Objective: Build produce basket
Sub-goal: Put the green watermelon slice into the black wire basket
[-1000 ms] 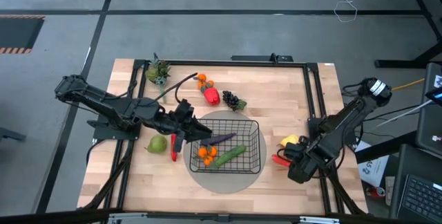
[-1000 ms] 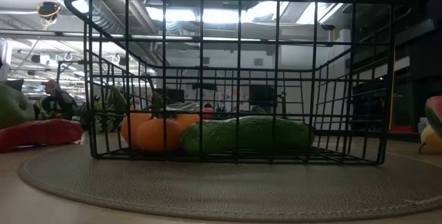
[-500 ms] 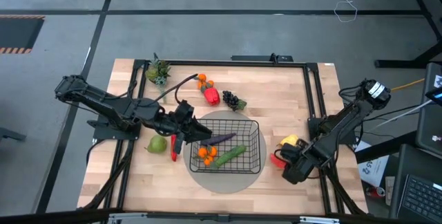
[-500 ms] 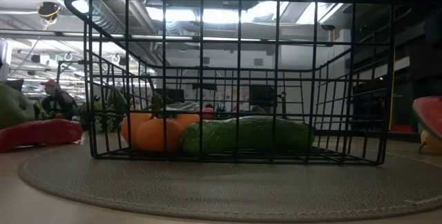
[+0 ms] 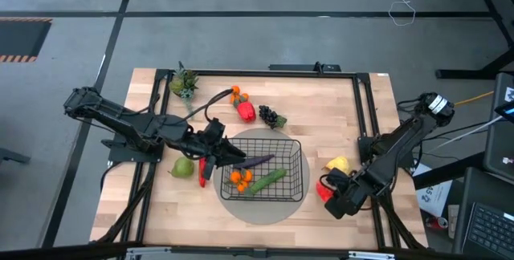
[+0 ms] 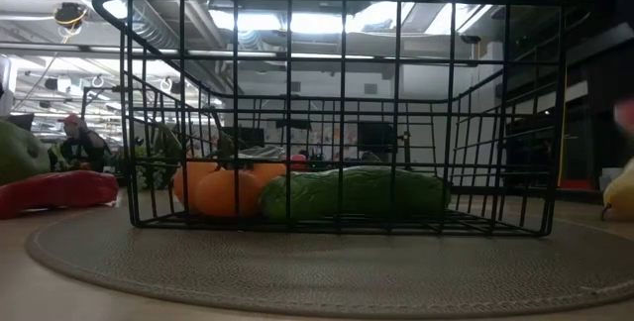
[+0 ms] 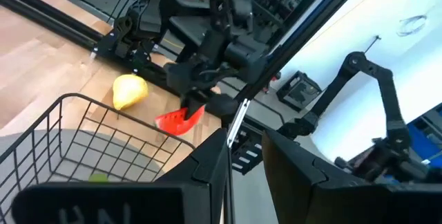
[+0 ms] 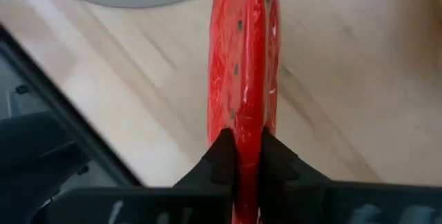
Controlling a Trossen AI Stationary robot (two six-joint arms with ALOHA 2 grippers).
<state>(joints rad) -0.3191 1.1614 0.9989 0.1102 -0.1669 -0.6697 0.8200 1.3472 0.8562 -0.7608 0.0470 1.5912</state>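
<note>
basket [image 5: 291, 152] is sitting on the round grey mat [image 5: 265, 205] at the middle of the counter [image 5: 353, 115], holding oranges [image 5: 239, 178], a green cucumber [image 5: 267, 180] and a purple eggplant [image 5: 259, 161]. right tool [image 5: 326, 190] is clenching a red slice with dark seeds [image 8: 243, 65] just above the counter near the yellow fruit [image 5: 338, 164], right of the mat. left tool [image 5: 215, 152] is hovering at the basket's left rim, its fingers slightly parted and gripping nothing.

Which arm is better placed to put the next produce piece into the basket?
The right. Its gripper is shut on a red slice just right of the basket. The left gripper, at the basket's left edge, shows no piece between its fingers.
</note>
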